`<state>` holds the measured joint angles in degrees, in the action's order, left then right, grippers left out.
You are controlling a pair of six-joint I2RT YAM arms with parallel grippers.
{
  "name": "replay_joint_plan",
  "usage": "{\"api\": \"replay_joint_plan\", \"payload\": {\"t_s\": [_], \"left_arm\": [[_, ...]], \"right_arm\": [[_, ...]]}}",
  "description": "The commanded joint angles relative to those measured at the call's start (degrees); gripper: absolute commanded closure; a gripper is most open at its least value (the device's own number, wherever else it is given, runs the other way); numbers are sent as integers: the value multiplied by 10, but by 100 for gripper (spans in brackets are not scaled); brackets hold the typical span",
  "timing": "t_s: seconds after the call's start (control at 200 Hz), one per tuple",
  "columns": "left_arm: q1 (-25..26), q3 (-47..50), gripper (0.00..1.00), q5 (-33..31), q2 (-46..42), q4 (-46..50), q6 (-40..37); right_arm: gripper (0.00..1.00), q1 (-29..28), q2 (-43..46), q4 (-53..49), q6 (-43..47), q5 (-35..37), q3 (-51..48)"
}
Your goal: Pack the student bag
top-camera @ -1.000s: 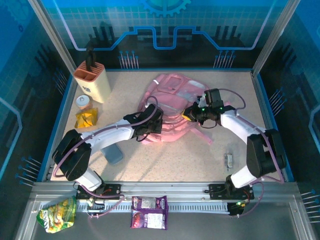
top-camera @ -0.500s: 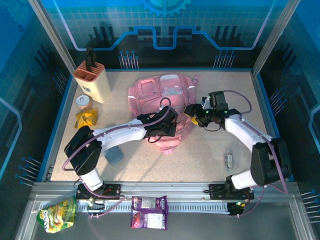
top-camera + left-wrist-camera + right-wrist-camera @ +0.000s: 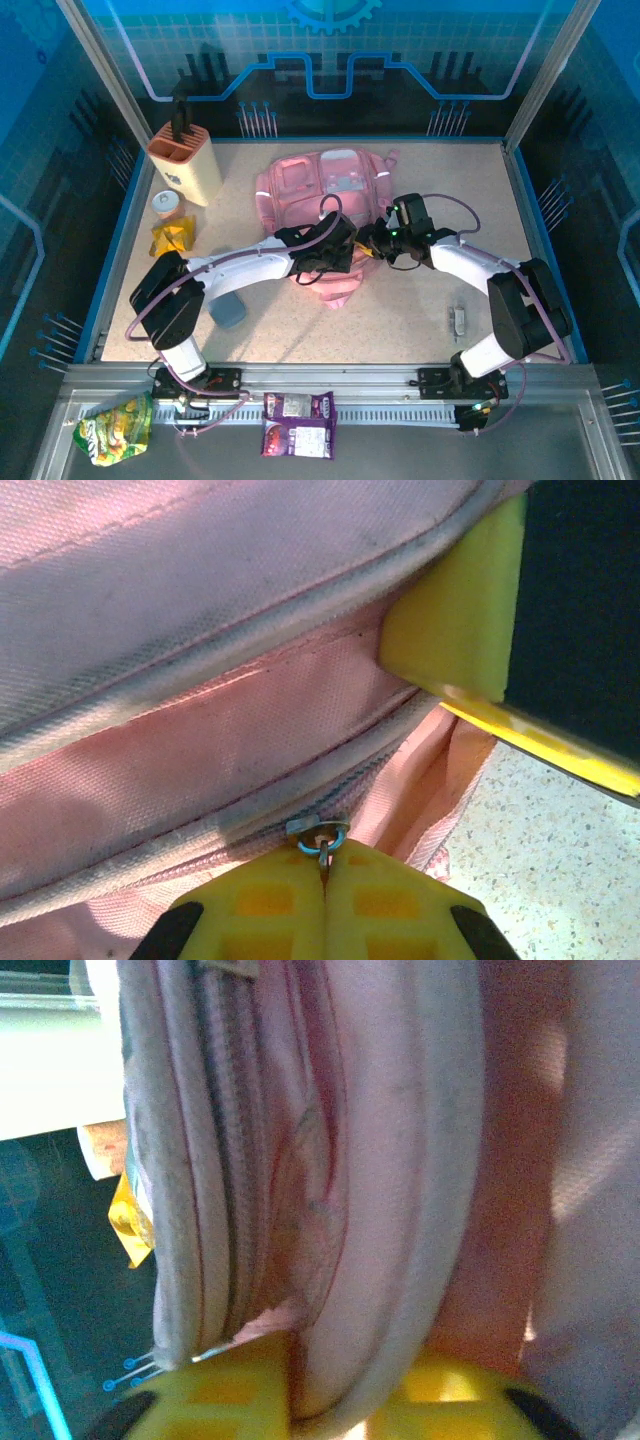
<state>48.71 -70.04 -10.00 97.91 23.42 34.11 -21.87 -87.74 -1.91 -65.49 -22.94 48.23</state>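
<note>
Top external: student bag [image 3: 318, 185] lay centre-rear on the tabletop [image 3: 450, 200]; left end effector [image 3: 323, 865] was pinched shut on its zip pull [image 3: 320, 838]; right end effector [image 3: 340, 1385] clamped a fold of its fabric. Snack pack [image 3: 298, 425] print was too small to read.

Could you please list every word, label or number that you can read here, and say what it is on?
No text here can be read.
green snack bag: printing, too small to read.
purple snack packet: printing, too blurred to read.
beige holder: a small mark, unreadable.
</note>
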Motion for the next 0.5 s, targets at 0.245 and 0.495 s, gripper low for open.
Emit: {"api": "replay_joint_plan", "payload": {"t_s": [0.245, 0.495], "left_arm": [[-15, 62, 100, -28, -73, 65, -64], [-94, 125, 100, -16, -103, 88, -78]], "right_arm": [[100, 68, -5, -44, 94, -33, 72], [100, 129, -41, -106, 145, -65, 151]]}}
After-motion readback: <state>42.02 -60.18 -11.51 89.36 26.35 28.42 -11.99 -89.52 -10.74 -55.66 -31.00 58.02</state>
